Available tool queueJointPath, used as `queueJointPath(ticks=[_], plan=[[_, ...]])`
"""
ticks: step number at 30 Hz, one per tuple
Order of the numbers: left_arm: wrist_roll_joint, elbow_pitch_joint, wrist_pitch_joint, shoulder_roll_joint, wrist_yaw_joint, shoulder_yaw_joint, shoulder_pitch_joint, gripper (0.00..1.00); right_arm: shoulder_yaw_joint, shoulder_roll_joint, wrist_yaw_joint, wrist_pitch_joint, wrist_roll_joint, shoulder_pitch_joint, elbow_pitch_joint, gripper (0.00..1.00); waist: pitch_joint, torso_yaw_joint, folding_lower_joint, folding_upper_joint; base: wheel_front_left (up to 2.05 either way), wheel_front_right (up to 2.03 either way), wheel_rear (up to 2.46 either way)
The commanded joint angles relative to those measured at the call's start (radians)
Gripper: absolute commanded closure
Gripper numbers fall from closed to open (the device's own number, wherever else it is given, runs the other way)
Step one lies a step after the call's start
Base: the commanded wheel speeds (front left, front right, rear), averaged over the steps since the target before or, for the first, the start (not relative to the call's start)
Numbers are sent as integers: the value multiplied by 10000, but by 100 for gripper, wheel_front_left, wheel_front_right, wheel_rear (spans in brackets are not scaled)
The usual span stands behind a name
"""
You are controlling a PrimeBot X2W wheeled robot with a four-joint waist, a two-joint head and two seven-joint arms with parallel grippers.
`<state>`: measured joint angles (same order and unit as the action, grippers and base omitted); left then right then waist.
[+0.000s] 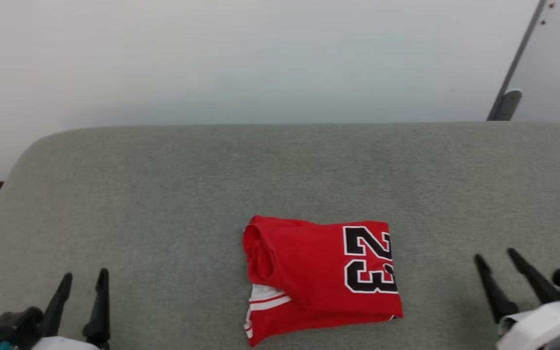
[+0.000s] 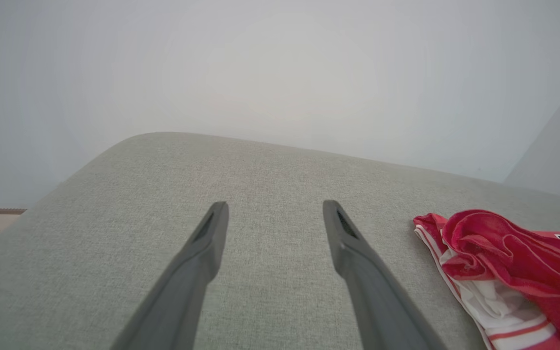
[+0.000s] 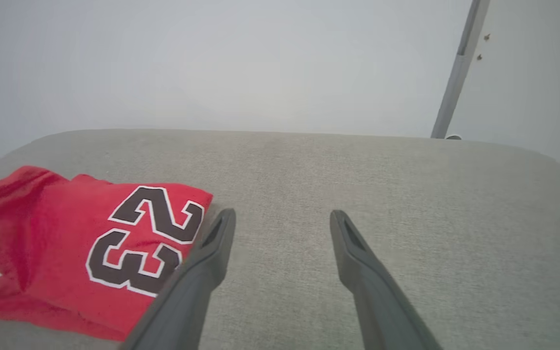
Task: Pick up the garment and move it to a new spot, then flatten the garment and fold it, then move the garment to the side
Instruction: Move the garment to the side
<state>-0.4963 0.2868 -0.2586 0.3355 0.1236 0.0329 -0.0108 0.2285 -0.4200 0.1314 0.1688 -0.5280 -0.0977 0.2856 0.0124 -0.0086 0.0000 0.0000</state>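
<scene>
Grey upholstery (image 1: pixel 163 184) runs beneath a pale wall (image 1: pixel 260 58). The garment (image 1: pixel 319 277) lies folded near its front middle, number 23 up. The left gripper (image 1: pixel 86 273) and right gripper (image 1: pixel 494 253) flank it, well apart, fingers spread wide, empty. Soft and light, it would likely sag and unfold; pinching both side edges together looks safest.

The left tool (image 1: pixel 85 276) sits at the lower left, its two dark fingers pointing upward and spread apart, holding nothing. The right tool (image 1: pixel 494 255) sits at the lower right, fingers leaning leftward, likewise spread and empty.
</scene>
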Motion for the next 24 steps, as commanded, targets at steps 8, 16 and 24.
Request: queueJointPath(ticks=[8,16,24], plan=[[57,-255,27,-86,-26,-279,291,0,1466,-20,-17,-912,-577,-1055,-29,0,-559,896,0,0,0,0,0],[42,-214,-12,-215,6,-550,619,0,2331,-364,-17,-2283,-1134,-1798,671,0,-1107,1515,0,0,0,0,0],[49,-77,-42,-301,36,-745,929,0,2888,-530,-17,-3447,-1606,-2425,1177,0,-1602,1836,0,0,0,0,0]])
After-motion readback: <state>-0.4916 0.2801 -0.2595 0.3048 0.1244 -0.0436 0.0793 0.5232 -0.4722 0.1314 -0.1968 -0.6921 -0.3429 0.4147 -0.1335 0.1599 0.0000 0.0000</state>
